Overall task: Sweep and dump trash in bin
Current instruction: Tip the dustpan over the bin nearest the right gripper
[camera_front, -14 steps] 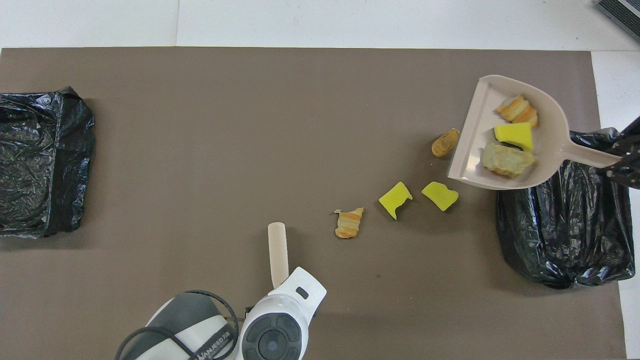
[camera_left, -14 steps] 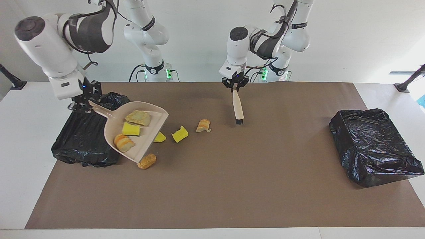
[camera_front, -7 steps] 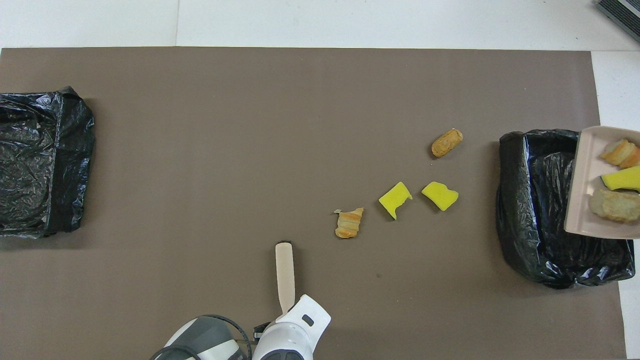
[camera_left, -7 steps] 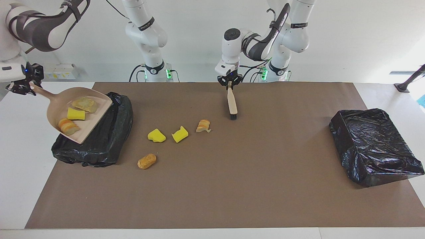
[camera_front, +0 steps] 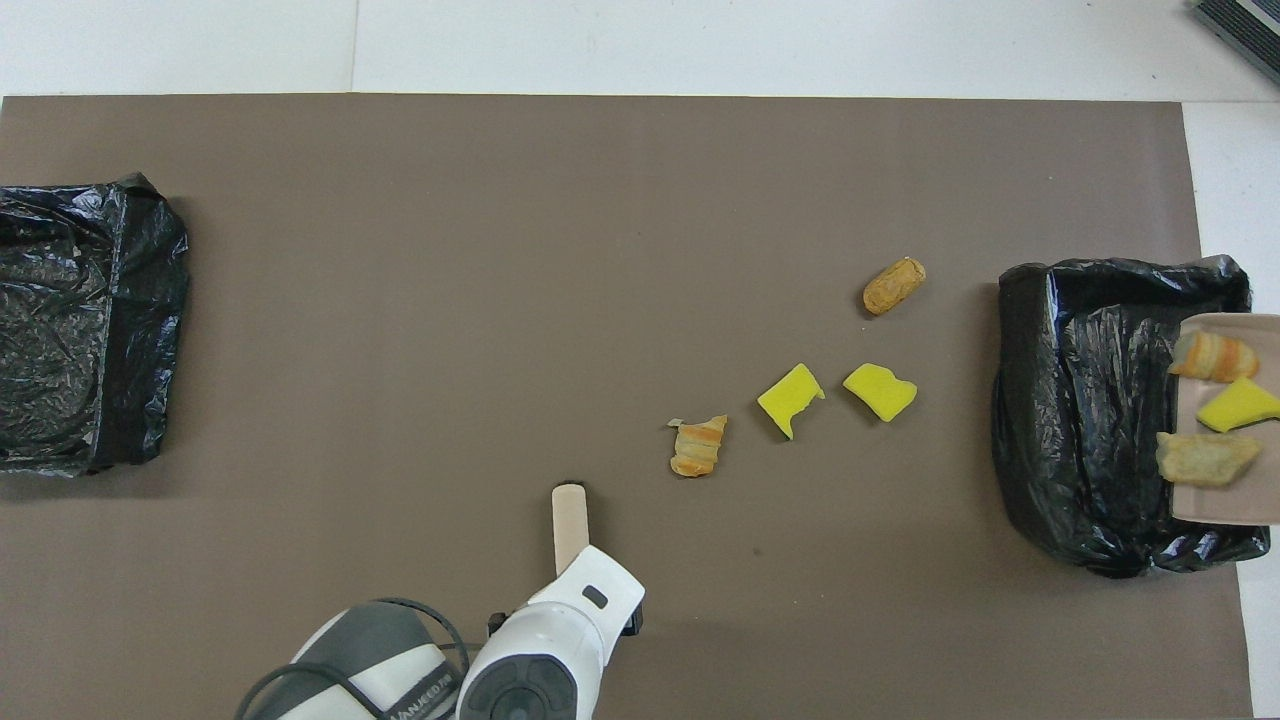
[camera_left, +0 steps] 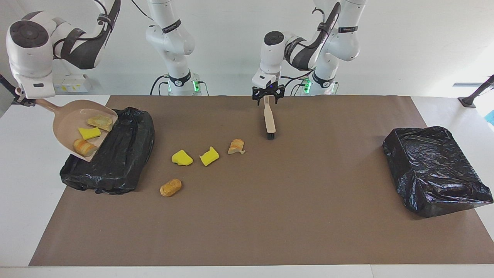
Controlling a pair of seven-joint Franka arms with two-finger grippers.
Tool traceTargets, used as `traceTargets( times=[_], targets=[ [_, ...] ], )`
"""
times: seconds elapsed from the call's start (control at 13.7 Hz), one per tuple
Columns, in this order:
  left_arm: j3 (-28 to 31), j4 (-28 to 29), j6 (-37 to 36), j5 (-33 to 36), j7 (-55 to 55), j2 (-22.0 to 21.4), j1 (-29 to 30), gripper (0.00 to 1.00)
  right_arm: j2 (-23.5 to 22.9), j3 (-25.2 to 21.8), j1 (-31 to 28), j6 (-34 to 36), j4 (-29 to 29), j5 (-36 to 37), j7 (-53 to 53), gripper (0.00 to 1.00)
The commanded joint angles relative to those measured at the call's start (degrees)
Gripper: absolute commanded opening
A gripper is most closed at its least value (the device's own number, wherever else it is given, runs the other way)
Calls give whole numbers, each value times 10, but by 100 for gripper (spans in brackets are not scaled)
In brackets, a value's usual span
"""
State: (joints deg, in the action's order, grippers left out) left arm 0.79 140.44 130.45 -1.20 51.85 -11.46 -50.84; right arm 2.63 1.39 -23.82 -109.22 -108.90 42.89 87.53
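Three trash lumps (camera_left: 89, 133) sit in the dustpan (camera_left: 65, 123) over the bin (camera_left: 119, 154) (four more lie on the desk (camera_left: 270, 216)), so we judge dumping underway. The right gripper (camera_left: 23, 101), jaws clamped on the handle, must tip steeper; the left gripper (camera_left: 268, 98) has its jaws apart around the brush (camera_left: 269, 119).

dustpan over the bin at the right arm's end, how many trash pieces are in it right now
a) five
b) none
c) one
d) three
d: the dustpan, tilted over the black bin, holds three pieces: a tan bread chunk, a yellow sponge chunk and a striped bread piece. The other four lie on the brown mat.
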Motion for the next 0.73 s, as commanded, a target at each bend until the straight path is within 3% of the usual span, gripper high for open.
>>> traceTargets(
  times=[0.0,0.36,0.65],
  targets=[
    [1,-69,-64,6,-88,0,75,100,20,2,5,-13,-25,32,-28,0],
    [1,-184,-118,6,-208,30,199,100,20,3,19,-4,-22,74,-28,0],
    [2,-279,-157,6,-369,76,301,100,19,4,86,42,-16,125,-69,0]
  ],
)
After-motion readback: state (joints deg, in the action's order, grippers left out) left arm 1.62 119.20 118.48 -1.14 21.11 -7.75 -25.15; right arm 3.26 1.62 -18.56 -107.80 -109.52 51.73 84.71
